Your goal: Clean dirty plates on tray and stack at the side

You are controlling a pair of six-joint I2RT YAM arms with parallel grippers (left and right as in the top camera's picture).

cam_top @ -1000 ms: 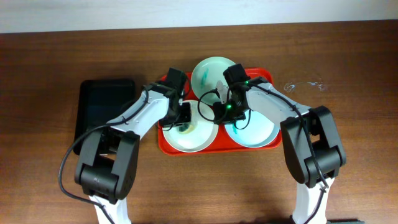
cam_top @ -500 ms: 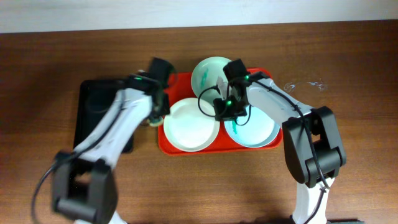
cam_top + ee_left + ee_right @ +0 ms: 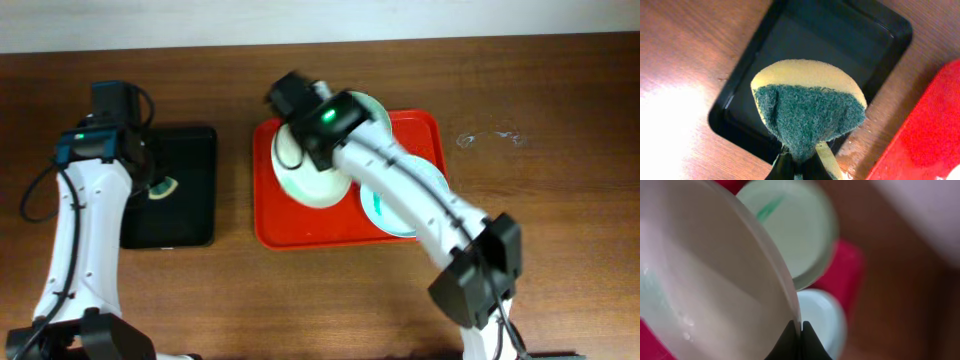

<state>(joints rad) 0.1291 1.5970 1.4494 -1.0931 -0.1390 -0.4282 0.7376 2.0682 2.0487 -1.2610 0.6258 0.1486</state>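
Note:
The red tray (image 3: 268, 228) holds two plates. My right gripper (image 3: 312, 150) is shut on the rim of the wiped white plate (image 3: 312, 182) and holds it tilted over the tray's left half; the right wrist view shows the rim pinched between the fingers (image 3: 799, 330). A plate with a teal smear (image 3: 790, 225) lies at the tray's back (image 3: 372, 106). A pale blue plate (image 3: 384, 212) with teal on it lies at the right, partly under the arm. My left gripper (image 3: 800, 167) is shut on a green and yellow sponge (image 3: 807, 115) above the black tray (image 3: 185, 215).
The black tray (image 3: 880, 45) lies left of the red tray (image 3: 935, 135), with a strip of wooden table between them. A clear crumpled wrapper (image 3: 490, 137) lies on the table to the right of the red tray.
My left arm swung left off the red tray with the sponge to above the black tray. My right gripper took the wiped plate's rim and tilted it up.

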